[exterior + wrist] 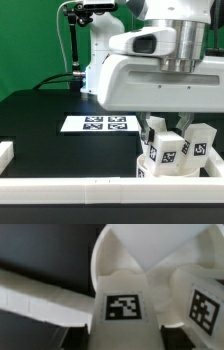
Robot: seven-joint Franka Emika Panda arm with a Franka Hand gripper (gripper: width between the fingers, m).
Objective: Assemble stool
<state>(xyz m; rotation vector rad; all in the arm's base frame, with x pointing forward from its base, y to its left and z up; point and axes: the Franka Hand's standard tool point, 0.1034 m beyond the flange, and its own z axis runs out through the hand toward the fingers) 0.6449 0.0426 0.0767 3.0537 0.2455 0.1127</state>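
The white round seat point(170, 170) lies upside down at the exterior view's right, against the front border bar. Three white tagged legs stand up from it. My gripper point(168, 124) comes down from above onto the middle leg point(163, 148). In the wrist view that leg point(125, 308) fills the gap between my dark fingers point(78, 339), which touch both its sides, so the gripper point(125, 341) is shut on it. A second leg point(205, 308) stands beside it. The seat's ribbed underside point(150, 246) shows beyond. The third leg point(200, 140) shows at the top of the wrist view.
The marker board point(100, 123) lies on the black table to the left of the stool. A long white border bar point(90, 186) runs along the front edge and another white bar point(5, 152) sits at the left. The arm's white body point(160, 70) hangs over the stool.
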